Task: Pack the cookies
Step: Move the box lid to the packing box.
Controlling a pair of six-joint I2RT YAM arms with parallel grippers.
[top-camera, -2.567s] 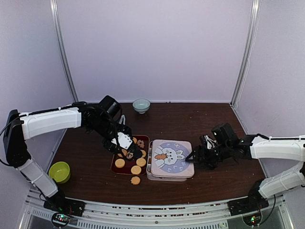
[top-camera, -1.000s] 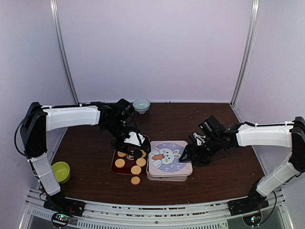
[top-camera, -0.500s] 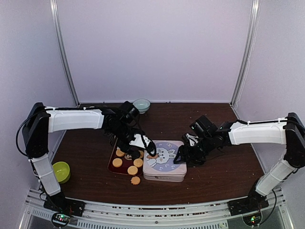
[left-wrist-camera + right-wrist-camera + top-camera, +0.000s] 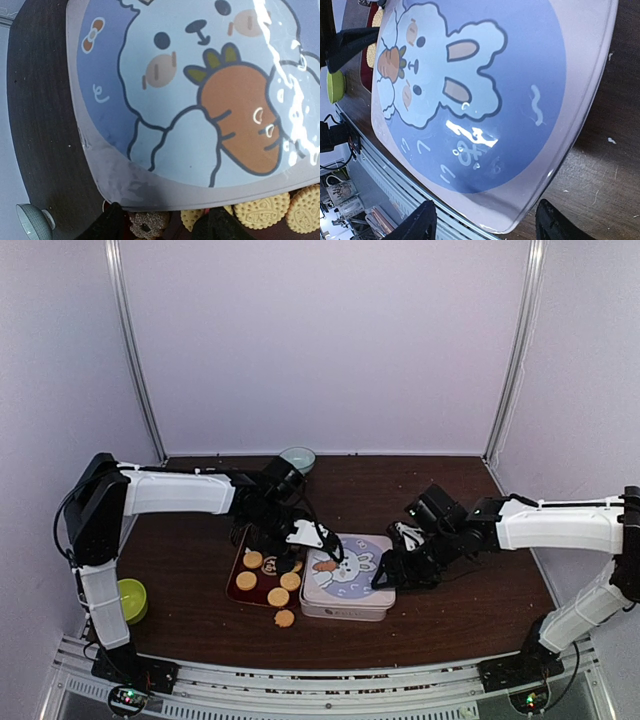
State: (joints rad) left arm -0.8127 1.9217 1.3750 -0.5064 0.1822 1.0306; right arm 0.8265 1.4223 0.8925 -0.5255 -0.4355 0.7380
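Brown desk (image 4: 480,500) holding a closed tin (image 4: 345,612) with a rabbit lid (image 4: 352,572). The cookies (image 4: 278,596) lie on a tray (image 4: 236,592) just beside its left. The left pincer (image 4: 328,548) and right pincer (image 4: 385,575), fingers apart, flank the lid. The opening step seems underway; next, both should clamp and lift evenly.

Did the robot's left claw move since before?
Yes. The left gripper went right, from over the red tray to the left edge of the bunny tin, judged against the bowl at the back.
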